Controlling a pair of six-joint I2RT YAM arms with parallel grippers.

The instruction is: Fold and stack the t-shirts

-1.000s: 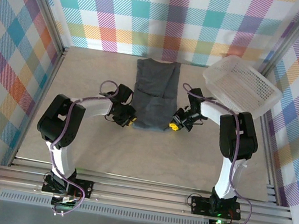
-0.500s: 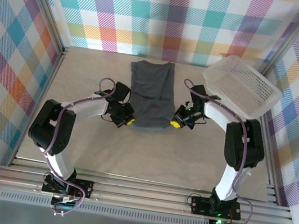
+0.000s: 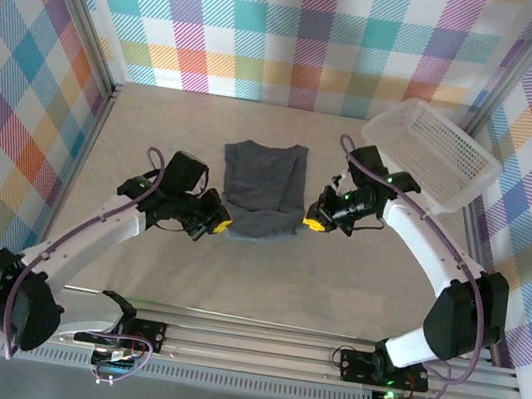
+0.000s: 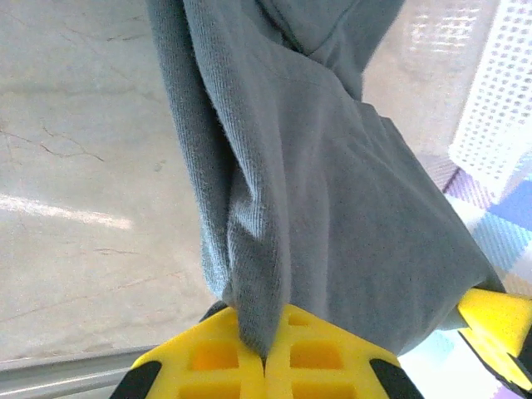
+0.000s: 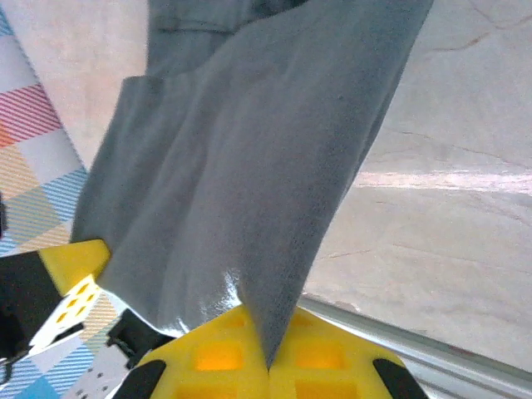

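Both clamped shut on the t-shirt point(image 3: 264, 181): left gripper point(image 3: 214, 223) pinching one near corner, right gripper point(image 3: 315, 220) the other. Sitting mid tabletop point(image 3: 157, 122), stretching from the fingers toward the far edge. Equally near both arms, so probably a two-handed fold.

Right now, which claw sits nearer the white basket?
The right claw, shut on a corner of the t-shirt on the side towards the basket. The left claw grips the opposite corner, across the cloth.
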